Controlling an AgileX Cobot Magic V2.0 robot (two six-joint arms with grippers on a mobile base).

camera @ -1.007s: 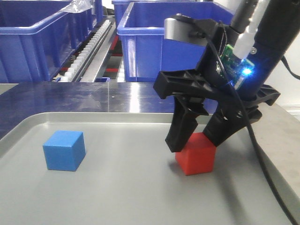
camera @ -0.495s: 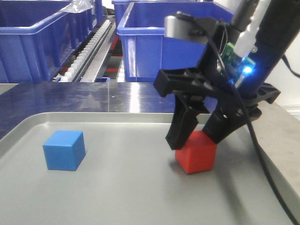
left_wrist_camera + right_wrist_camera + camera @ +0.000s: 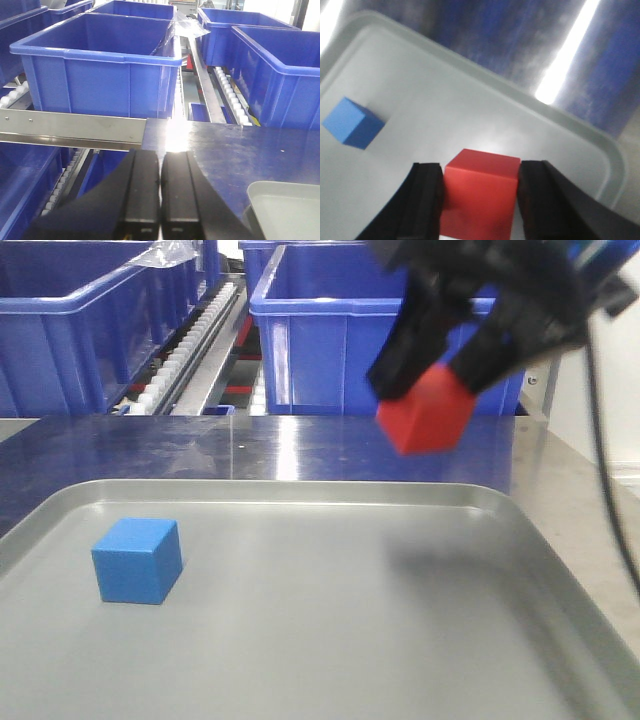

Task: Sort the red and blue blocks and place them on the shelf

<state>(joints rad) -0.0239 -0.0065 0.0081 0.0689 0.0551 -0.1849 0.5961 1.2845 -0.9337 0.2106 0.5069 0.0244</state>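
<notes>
Shallow grey tray (image 3: 300, 660) lying on shiny steel tabletop (image 3: 150, 445), rim raised all round. Behind, two deep-blue plastic bins, left bin (image 3: 70, 350) and right bin (image 3: 320, 350), standing well apart. Crumpled clear film (image 3: 170, 252) at left bin's far corner.

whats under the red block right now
Only bare grey tray: the red block hangs clear of it, clamped in the right gripper. Its underside faces away from every view.
</notes>
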